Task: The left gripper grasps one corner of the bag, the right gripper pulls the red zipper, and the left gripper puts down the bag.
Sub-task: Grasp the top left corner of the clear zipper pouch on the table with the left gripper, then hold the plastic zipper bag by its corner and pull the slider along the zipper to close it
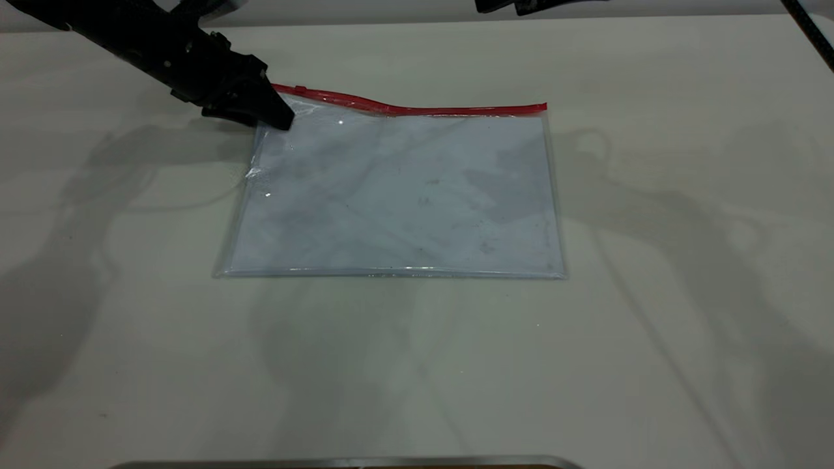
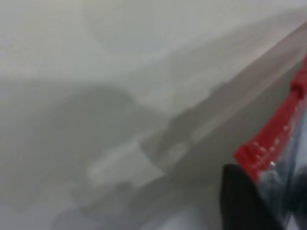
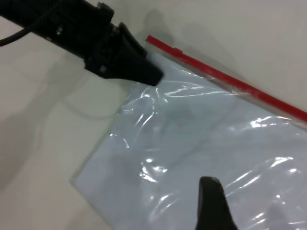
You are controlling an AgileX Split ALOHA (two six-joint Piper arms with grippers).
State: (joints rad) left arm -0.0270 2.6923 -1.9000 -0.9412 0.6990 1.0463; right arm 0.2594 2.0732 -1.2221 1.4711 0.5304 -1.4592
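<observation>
The bag (image 1: 397, 195) lies flat mid-table, its long axis running left to right, with the red zipper (image 1: 417, 106) along the far edge and the slider (image 1: 300, 89) near the left end. The left gripper (image 1: 277, 117) is at the far-left corner (image 1: 273, 104), which rides slightly up with the zipper there; whether it is fully closed on the plastic I cannot tell. The right gripper (image 3: 211, 203) hovers above the bag, holding nothing; it is open. The slider lies toward the left gripper from it.
</observation>
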